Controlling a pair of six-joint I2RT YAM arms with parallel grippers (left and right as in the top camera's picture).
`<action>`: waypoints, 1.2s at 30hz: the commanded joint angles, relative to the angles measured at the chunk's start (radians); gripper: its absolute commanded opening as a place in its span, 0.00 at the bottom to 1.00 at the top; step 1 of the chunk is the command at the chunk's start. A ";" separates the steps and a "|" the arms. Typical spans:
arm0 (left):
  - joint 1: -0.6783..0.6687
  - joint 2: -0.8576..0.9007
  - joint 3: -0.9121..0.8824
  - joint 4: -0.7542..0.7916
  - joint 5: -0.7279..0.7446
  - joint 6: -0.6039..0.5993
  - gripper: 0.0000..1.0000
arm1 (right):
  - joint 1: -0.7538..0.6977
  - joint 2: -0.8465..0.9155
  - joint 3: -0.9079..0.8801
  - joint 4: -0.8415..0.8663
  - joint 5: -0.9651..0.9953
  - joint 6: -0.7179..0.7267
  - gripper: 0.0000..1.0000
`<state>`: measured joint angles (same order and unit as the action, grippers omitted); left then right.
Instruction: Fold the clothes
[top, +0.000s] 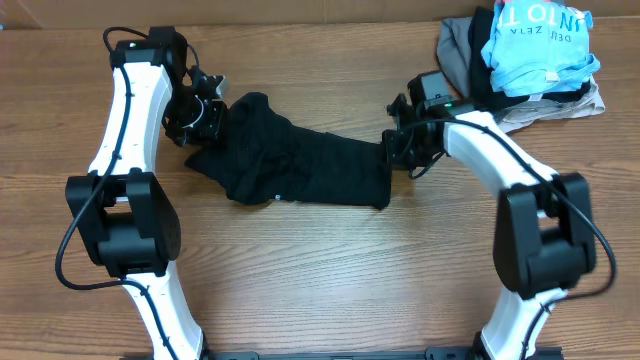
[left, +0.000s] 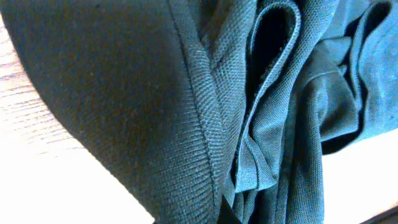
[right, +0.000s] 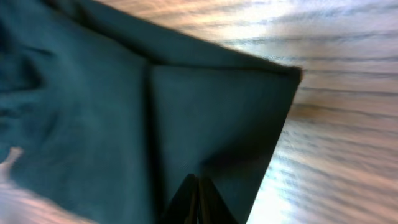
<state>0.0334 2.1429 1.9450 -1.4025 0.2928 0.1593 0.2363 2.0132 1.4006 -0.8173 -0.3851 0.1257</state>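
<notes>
Gripping stage: left end effector pinching crumpled black soft-fabric T-shirt end, right end effector shut and empty, T-shirt next needing folding

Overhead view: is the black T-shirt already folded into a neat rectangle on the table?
No. The black T-shirt lies crumpled and stretched out between the left gripper and the right gripper, with uneven edges.

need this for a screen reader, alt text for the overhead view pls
A crumpled black T-shirt lies across a wooden table, with the left gripper shut on one end and the right gripper shut and empty near the other. A pile of folded garments, light blue on top, sits in a far corner.
</notes>
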 joint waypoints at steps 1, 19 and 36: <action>-0.033 -0.049 0.047 -0.024 0.015 -0.034 0.04 | 0.004 0.071 -0.006 0.013 -0.040 -0.022 0.04; -0.457 -0.023 0.112 0.114 0.141 -0.105 0.25 | -0.020 0.132 -0.005 -0.003 -0.036 -0.023 0.04; -0.578 0.069 0.126 0.247 0.033 -0.246 0.36 | -0.309 -0.222 0.127 -0.105 -0.165 -0.008 0.29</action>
<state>-0.5625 2.2158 2.0392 -1.1553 0.3321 -0.0513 -0.0566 1.8603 1.5021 -0.9131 -0.5114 0.1307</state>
